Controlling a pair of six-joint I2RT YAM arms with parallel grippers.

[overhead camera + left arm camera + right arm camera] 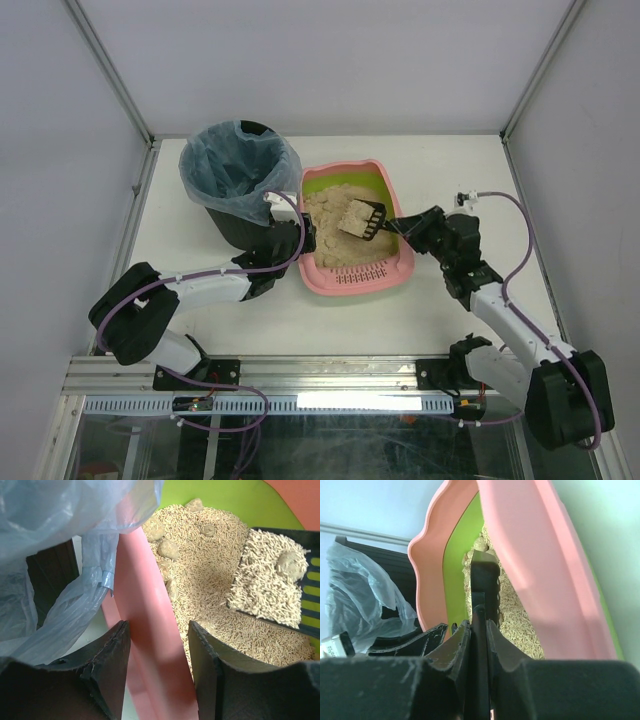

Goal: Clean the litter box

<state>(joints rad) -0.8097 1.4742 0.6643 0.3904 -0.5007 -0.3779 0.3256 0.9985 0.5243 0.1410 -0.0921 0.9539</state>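
Note:
The pink litter box (360,281) with a lime-green inner rim and tan litter lies mid-table. My left gripper (293,243) grips its left wall; in the left wrist view the pink wall (145,630) fills the gap between the fingers of the gripper (159,625). My right gripper (400,228) is shut on the handle of the black slotted scoop (365,220). The scoop (285,531) hangs over the litter, loaded with litter and a grey clump (290,562). In the right wrist view the scoop (484,575) runs straight out from the gripper (479,622) into the box (535,555).
A black round bin with a blue bag (240,165) stands touching the box's left side; its bag (60,540) hangs close to my left fingers. Several grey clumps (169,549) lie in the litter. Frame posts stand at the table's back corners.

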